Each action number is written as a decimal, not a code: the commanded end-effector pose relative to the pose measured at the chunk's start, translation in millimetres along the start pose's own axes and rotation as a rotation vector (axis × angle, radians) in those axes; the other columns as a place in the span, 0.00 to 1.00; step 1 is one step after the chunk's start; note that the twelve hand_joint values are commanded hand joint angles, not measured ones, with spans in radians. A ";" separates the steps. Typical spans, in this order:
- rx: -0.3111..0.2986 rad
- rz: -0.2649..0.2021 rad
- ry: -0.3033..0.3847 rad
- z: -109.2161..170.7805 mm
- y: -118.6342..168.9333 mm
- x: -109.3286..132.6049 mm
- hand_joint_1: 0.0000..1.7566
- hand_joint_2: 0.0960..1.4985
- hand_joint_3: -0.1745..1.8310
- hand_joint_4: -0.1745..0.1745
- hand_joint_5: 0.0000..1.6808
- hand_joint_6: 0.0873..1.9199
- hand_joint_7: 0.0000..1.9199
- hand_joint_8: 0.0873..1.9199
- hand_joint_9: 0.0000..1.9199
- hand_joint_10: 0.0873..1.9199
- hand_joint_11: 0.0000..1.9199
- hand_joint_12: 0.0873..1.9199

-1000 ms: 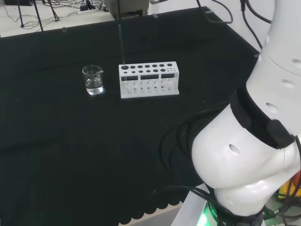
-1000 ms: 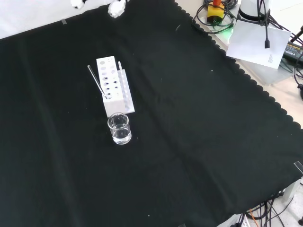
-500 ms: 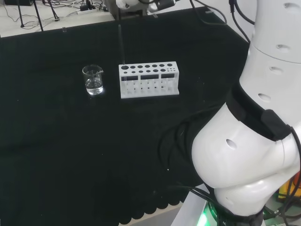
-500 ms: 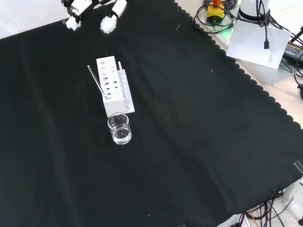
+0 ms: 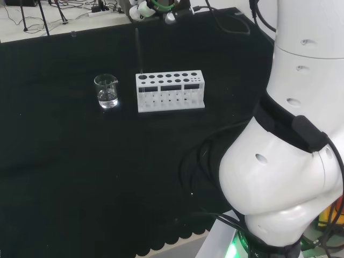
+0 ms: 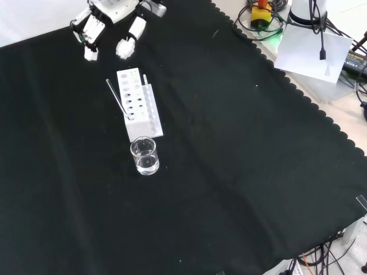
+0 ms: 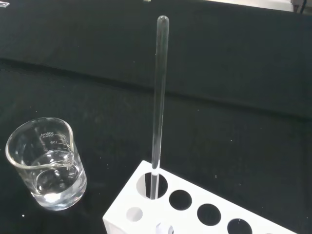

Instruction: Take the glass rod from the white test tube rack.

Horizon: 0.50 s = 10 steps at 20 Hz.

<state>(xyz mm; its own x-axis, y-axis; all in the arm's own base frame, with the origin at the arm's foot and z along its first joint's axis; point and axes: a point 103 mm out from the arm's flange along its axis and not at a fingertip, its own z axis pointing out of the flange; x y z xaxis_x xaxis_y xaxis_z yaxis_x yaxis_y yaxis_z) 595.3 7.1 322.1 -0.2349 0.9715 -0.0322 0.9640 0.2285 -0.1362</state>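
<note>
Near the upper left of the front view, the hand (image 6: 109,23) hangs over the black cloth (image 6: 241,172) with its fingers (image 6: 92,40) spread apart and only lightly bent, holding nothing. Just below it in that view stands the white test tube rack (image 6: 137,103), and the glass rod (image 6: 117,98) rises from a hole at the rack's end nearest the beaker (image 6: 144,155), leaning toward the upper left of the frame. The rod's free tip sits below the fingertips and apart from them; no contact shows.

The wrist view gives the clearest look: the glass rod (image 7: 158,97) stands nearly upright in a corner hole of the white test tube rack (image 7: 195,204), its rounded top high in the frame, with the beaker (image 7: 46,163), which holds a little clear liquid, beside the rack. In the head view the glass rod (image 5: 138,51) is a thin dark line above the left end of the white test tube rack (image 5: 170,91), with the hand (image 5: 141,8) at the top edge of the frame above it.

As a judgement, the rod looks light, stiff, smooth and brittle, so it would likely slip between the pads and could snap if bent sideways against the hole's rim. The sensible place to pinch is the upper stretch, below the rounded tip, followed by a lift straight along its own axis. The rack itself looks light and might tip or ride up if the rod binds.
</note>
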 end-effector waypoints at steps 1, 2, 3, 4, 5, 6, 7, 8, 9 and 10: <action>0.022 -0.016 0.031 13.2 14.2 -1.4 0.31 0.81 0.00 0.13 0.22 0.41 0.26 0.43 0.31 0.42 0.07 0.71; 0.027 -0.019 0.038 15.7 15.3 -1.0 0.31 0.81 0.00 0.13 0.22 0.42 0.27 0.44 0.31 0.42 0.07 0.71; 0.031 -0.021 0.041 18.5 16.4 -0.2 0.30 0.81 0.00 0.14 0.21 0.42 0.27 0.44 0.31 0.42 0.07 0.71; 0.037 -0.022 0.042 21.5 17.5 0.6 0.29 0.81 0.00 0.14 0.20 0.42 0.27 0.44 0.31 0.42 0.07 0.71; 0.042 -0.024 0.043 24.9 18.8 1.6 0.28 0.81 0.00 0.15 0.19 0.41 0.27 0.44 0.31 0.42 0.08 0.71; 0.049 -0.026 0.044 27.9 20.0 2.4 0.27 0.81 0.00 0.16 0.19 0.40 0.27 0.44 0.31 0.42 0.08 0.71; 0.053 -0.028 0.045 30.8 21.2 3.1 0.27 0.81 0.00 0.17 0.18 0.39 0.27 0.44 0.31 0.42 0.08 0.71; 0.057 -0.028 0.047 33.4 22.1 3.6 0.27 0.81 0.00 0.18 0.18 0.37 0.27 0.44 0.32 0.42 0.08 0.71; 0.061 -0.029 0.049 35.4 22.8 4.1 0.26 0.81 0.00 0.18 0.18 0.36 0.27 0.44 0.32 0.42 0.08 0.71; 0.064 -0.030 0.050 37.6 23.4 4.5 0.26 0.81 0.00 0.18 0.18 0.35 0.27 0.44 0.32 0.42 0.08 0.71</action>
<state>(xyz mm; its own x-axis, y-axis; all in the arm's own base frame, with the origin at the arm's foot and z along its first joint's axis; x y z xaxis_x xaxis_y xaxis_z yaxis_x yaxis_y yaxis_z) 610.8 11.3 289.7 -0.2503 0.9681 0.0115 0.9509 0.2481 -0.1850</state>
